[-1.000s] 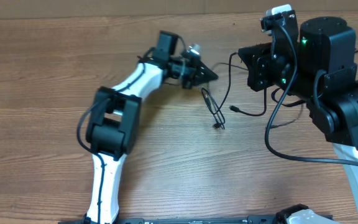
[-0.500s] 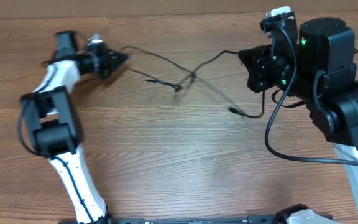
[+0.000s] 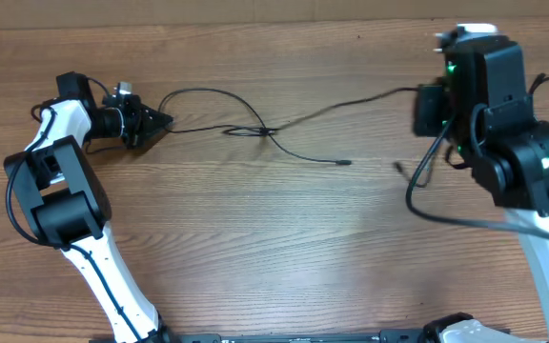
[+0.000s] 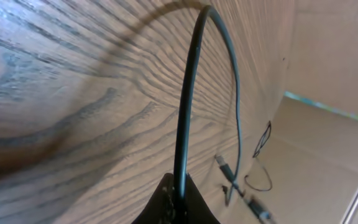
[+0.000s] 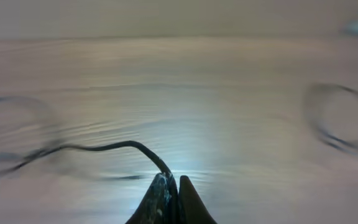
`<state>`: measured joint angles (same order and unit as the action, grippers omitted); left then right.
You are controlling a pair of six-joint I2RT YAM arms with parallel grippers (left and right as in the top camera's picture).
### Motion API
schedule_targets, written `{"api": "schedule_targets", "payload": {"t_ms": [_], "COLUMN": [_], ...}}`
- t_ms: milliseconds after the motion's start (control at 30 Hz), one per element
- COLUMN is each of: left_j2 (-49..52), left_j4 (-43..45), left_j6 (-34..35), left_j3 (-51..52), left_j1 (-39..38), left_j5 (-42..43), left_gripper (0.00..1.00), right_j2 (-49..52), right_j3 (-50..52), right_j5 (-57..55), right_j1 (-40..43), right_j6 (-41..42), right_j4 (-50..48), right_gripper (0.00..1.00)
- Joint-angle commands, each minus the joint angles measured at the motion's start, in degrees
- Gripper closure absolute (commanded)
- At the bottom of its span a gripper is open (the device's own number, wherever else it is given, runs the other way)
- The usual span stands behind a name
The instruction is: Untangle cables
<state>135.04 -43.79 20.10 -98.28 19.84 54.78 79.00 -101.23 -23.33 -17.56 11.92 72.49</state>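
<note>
Thin black cables (image 3: pixel 255 129) lie stretched across the wooden table, crossing in a small tangle near the middle. One strand ends in a plug (image 3: pixel 344 162) right of the tangle. My left gripper (image 3: pixel 163 121) at the far left is shut on a cable partway along it; in the left wrist view the cable (image 4: pixel 188 106) arcs up from the closed jaws (image 4: pixel 178 198). My right gripper (image 3: pixel 425 95) at the far right is shut on a cable partway along it; in the right wrist view the cable (image 5: pixel 98 148) runs left from the closed jaws (image 5: pixel 171 183), blurred.
The thicker black arm wire (image 3: pixel 446 214) loops over the table below the right arm. The left arm's base link (image 3: pixel 60 191) stands at the left. A cardboard wall (image 4: pixel 328 56) shows beyond the table's far edge.
The left gripper has swung far left with its cable. The right gripper has moved right. The cables are pulled out long, and the tangle has shrunk to a small crossing.
</note>
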Motion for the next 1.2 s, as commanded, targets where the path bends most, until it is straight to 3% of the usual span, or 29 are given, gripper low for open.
{"api": "schedule_targets", "payload": {"t_ms": [0, 133, 300, 467, 667, 1033, 1167], "left_j2": [-0.8, -1.5, -3.3, -5.8, -9.4, -16.4, -18.8], "left_j4": [0.0, -0.1, -0.3, -1.1, -4.5, -8.3, -8.2], "left_j6": [-3.8, -3.8, -3.9, -3.9, -7.1, -19.7, -20.3], "left_j3": [-0.6, -0.7, -0.7, -0.7, -0.7, -0.7, -0.7], "left_j1": [0.1, 0.1, 0.1, 0.0, -0.9, -10.6, -14.5], "left_j5": [-1.4, -1.4, -1.4, -1.4, -1.4, -1.6, -3.8], "left_gripper": [0.96, 0.96, 0.96, 0.96, 0.96, 0.96, 0.96], "right_j2": [0.8, 2.3, 7.0, 11.5, 12.5, 13.6, 16.9], "right_j3": [-0.4, -0.4, -0.4, -0.4, -0.4, -0.3, -0.3], "right_j5": [-21.6, -20.0, -4.7, 5.5, 9.4, 20.8, 26.7], "right_j1": [5.7, 17.6, 35.9, 44.4, 45.7, 44.9, 44.9], "right_j6": [7.7, 7.8, 4.9, 1.3, 1.0, -2.3, -4.3], "right_j4": [1.2, -0.2, -3.2, -4.8, -6.4, -10.5, -15.7], "right_gripper": [0.96, 0.96, 0.96, 0.96, 0.96, 0.96, 0.96]}}
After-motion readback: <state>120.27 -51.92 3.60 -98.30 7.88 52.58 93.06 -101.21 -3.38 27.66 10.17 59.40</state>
